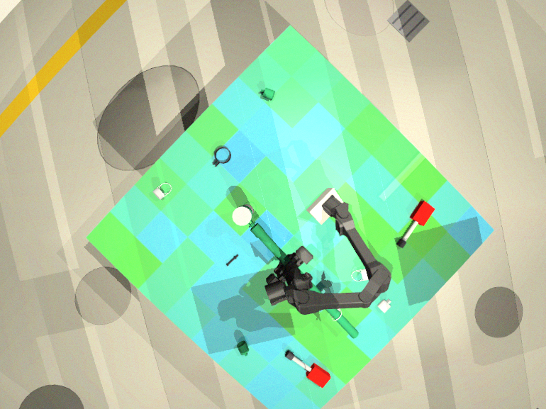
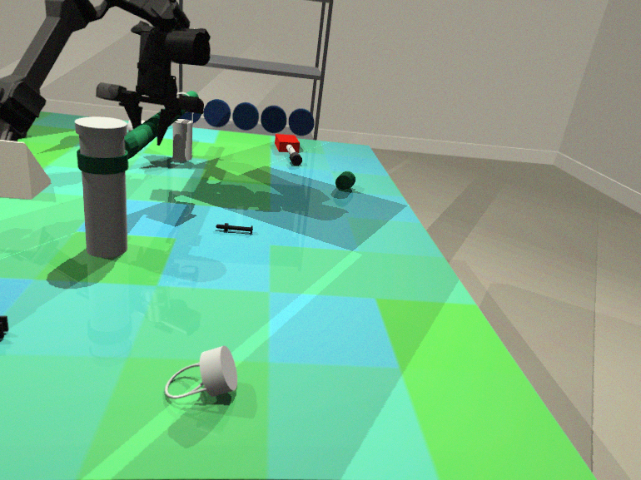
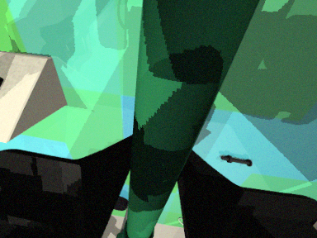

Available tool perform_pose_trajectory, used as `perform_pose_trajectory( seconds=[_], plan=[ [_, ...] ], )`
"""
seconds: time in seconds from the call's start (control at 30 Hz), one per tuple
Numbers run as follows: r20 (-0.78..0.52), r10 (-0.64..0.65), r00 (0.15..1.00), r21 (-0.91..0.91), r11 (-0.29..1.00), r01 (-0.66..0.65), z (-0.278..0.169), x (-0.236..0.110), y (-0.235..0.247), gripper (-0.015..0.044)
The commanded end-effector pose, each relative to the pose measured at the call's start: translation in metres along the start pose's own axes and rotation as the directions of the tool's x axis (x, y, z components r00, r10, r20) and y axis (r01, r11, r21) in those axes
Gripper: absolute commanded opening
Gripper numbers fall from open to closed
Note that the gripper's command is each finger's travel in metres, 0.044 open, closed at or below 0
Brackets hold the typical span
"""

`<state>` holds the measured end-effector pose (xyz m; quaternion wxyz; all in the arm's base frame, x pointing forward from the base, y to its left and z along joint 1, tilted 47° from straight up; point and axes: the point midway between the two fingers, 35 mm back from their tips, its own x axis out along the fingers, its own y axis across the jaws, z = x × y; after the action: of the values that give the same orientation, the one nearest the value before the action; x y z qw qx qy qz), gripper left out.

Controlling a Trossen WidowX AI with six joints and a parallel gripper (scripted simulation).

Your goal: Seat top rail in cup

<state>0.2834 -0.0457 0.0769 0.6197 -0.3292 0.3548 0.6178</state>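
The big grey post (image 2: 105, 210) (image 1: 241, 216) has a white cap (image 2: 100, 123) and a dark green brace band (image 2: 102, 161) just below it. The green top rail (image 1: 266, 242) (image 2: 140, 134) (image 3: 175, 103) runs from the band's side back through the loop cap on the small line post (image 2: 182, 139). Its near end meets the rail-end cup at the band; I cannot tell how deep it sits. My gripper (image 1: 287, 264) (image 2: 147, 127) (image 3: 158, 140) is shut on the rail at mid-length, one black finger on each side.
A black bolt (image 1: 232, 259) (image 2: 234, 227) (image 3: 236, 160) lies on the mat. A white loop cap (image 1: 161, 191) (image 2: 216, 372), green cups (image 1: 268, 93) (image 2: 345, 180), a dark ring (image 1: 222, 154) and red-headed tools (image 1: 421, 213) (image 2: 286, 142) lie around. The arm's white base (image 1: 325, 205) (image 3: 25, 95) stands nearby.
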Motion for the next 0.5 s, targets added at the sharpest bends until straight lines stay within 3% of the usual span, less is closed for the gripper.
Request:
perform_pose_trajectory(
  seconds=[0.0, 0.47],
  plan=[
    [-0.016, -0.002, 1.000, 0.001, 1.000, 0.002, -0.0085, -0.0022, 0.0009, 0.0000],
    [-0.017, -0.002, 1.000, 0.001, 1.000, 0.002, -0.0158, -0.0029, 0.0017, 0.0000]
  ],
)
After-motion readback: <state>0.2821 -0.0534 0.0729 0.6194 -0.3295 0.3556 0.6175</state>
